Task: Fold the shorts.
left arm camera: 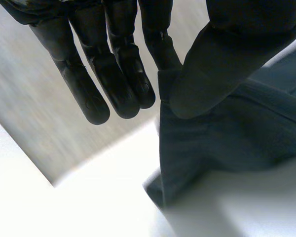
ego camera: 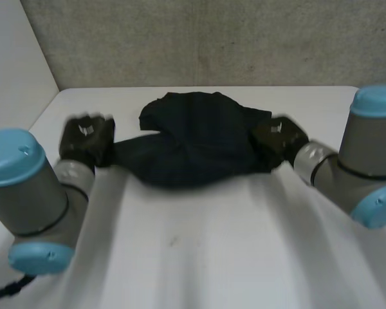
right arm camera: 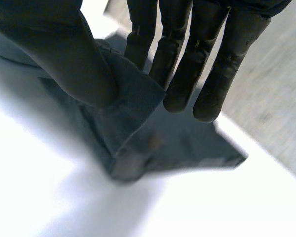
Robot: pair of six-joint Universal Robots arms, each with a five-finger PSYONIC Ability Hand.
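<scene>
The dark shorts (ego camera: 193, 145) lie bunched at the far middle of the white table (ego camera: 212, 251), stretched sideways between the two hands, with a narrow strip of cloth running out to the left. The left hand (ego camera: 87, 141) pinches the end of that strip, and its wrist view shows the cloth (left arm camera: 227, 143) clamped between the thumb (left arm camera: 222, 64) and the nearest straight finger. The right hand (ego camera: 280, 138) grips the opposite edge the same way, a fold of fabric (right arm camera: 133, 123) nipped between its thumb (right arm camera: 64, 54) and fingers (right arm camera: 138, 44).
</scene>
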